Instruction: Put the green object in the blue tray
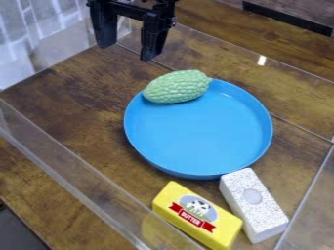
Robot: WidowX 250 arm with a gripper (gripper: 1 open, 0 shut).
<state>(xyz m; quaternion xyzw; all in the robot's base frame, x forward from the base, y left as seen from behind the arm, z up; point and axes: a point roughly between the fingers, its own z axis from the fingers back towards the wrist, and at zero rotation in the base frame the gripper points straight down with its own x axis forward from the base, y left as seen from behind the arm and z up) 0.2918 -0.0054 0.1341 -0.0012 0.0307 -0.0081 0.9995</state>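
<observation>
Camera view looks down on a brown wooden table [72, 93] with clear plastic walls [53, 161] along its near and left edges. Toward the upper left, the black gripper [131, 39] hangs over the table, pointing down, its two fingers [154, 39] spread wide with nothing between them. It holds nothing and sits above and a little left of the gourd, apart from it.

Right of that, near the middle, the green gourd [178, 87] lies on its side, pale and bumpy. It rests on the upper left part of the tray [216, 137], its left end overlapping the rim there. The tray is round, bright blue and shallow, and it fills the centre of the table; the rest of its floor is bare.

Below the tray, near the front edge, a yellow box [196, 215] lies flat with a red label and a small picture on top. Just right of it, touching or nearly so, a white speckled block [255, 203] lies beside the tray's lower right rim.
</observation>
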